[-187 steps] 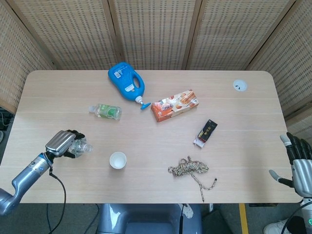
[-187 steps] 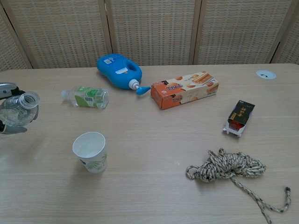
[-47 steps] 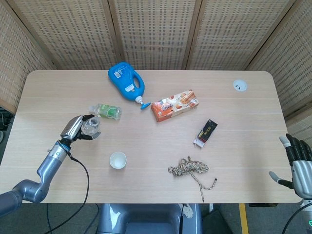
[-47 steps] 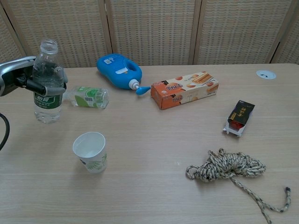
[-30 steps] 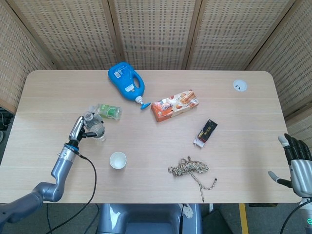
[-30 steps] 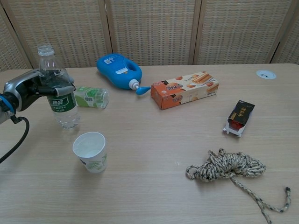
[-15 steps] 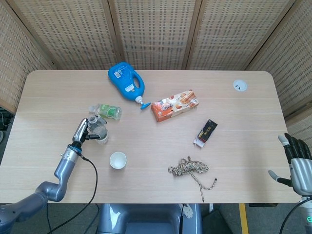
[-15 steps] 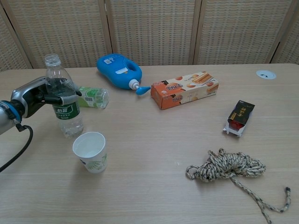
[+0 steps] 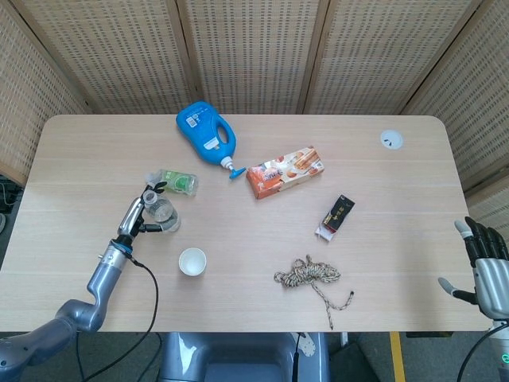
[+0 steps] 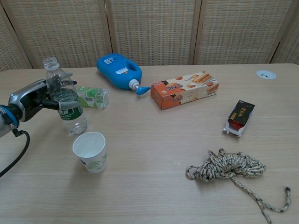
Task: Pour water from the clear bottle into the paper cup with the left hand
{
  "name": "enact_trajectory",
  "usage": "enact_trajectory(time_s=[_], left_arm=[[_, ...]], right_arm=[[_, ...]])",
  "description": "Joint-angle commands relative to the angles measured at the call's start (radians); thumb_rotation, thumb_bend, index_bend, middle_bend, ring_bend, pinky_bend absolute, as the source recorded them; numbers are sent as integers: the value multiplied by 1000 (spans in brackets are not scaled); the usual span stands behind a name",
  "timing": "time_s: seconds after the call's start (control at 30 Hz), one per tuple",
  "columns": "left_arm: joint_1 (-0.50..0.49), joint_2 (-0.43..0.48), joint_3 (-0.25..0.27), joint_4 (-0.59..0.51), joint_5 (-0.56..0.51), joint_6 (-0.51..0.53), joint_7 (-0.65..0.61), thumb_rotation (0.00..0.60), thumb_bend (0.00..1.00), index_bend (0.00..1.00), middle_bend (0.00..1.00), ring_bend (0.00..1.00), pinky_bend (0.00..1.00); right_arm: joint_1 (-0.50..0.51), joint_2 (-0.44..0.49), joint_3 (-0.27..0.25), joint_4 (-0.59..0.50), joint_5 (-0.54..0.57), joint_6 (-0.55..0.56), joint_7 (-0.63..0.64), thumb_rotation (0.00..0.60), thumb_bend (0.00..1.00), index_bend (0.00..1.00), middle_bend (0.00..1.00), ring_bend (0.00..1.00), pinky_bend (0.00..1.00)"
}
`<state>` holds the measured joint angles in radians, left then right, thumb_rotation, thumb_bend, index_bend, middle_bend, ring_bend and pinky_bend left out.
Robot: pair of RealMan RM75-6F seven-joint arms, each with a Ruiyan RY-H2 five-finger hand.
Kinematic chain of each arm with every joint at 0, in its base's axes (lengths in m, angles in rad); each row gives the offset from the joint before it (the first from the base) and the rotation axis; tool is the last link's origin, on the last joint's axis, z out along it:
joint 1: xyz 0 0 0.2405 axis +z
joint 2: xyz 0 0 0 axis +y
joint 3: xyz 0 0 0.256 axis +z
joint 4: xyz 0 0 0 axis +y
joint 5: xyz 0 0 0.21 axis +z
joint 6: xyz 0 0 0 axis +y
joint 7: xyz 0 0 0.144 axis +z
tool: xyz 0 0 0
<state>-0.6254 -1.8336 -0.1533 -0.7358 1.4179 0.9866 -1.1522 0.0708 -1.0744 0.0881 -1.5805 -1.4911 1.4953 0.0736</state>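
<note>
The clear bottle [image 9: 161, 213] [image 10: 67, 100] has a green label and no cap, and it stands nearly upright, its neck leaning slightly left in the chest view. My left hand [image 9: 131, 215] [image 10: 28, 100] has opened to let go of it on the left, fingers reaching round both sides. The white paper cup [image 9: 192, 261] [image 10: 89, 150] stands upright just in front and to the right of the bottle, a short gap away. The bottle's base touches the table. My right hand [image 9: 485, 267] hangs off the table's front right corner, fingers apart and holding nothing.
A small green-labelled bottle [image 9: 176, 182] [image 10: 91, 97] lies just behind the standing bottle. Further back are a blue jug [image 9: 207, 134] and an orange biscuit box [image 9: 284, 171]. A dark snack pack [image 9: 337, 216] and a coiled rope [image 9: 310, 277] lie to the right.
My left hand has carried the bottle from the table's left edge, turned it upright and brought it rightward to just beside the cup. In the last half second it shifted only slightly.
</note>
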Motion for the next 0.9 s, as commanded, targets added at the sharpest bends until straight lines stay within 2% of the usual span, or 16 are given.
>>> enact_trajectory(time_s=[0.03,0.33,0.53,0.7,0.8,0.9], left_arm=[[10,12,5,-9,8,19,-14,600,160,0,28,47,21],[39,118,44,-111,48,54,-18,600,102,0,0,0,0],[56,324,93,-298,72,18,51,600,87,0,0,0,0],[108,468,99,-410,42,67,251,600,6,0,0,0,0],[174,539,65,-515,-51,155,520,600,0,0,0,0,0],[219,572,40,-612,-117,237,720,600,0,0,0,0,0]], right_arm=[[-3,2,-1,-2,-5,6,1,600,0,0,0,0,0],[-13,10,-4,-13,-21,32,11,600,0,0,0,0,0],[-26,22,-11,-21,-44,58,29,600,0,0,0,0,0],[-30,26,-16,-25,-56,68,34,600,0,0,0,0,0],[-28,26,-14,-24,-49,60,39,600,0,0,0,0,0],[-28,27,-12,-23,-46,60,43,600,0,0,0,0,0]])
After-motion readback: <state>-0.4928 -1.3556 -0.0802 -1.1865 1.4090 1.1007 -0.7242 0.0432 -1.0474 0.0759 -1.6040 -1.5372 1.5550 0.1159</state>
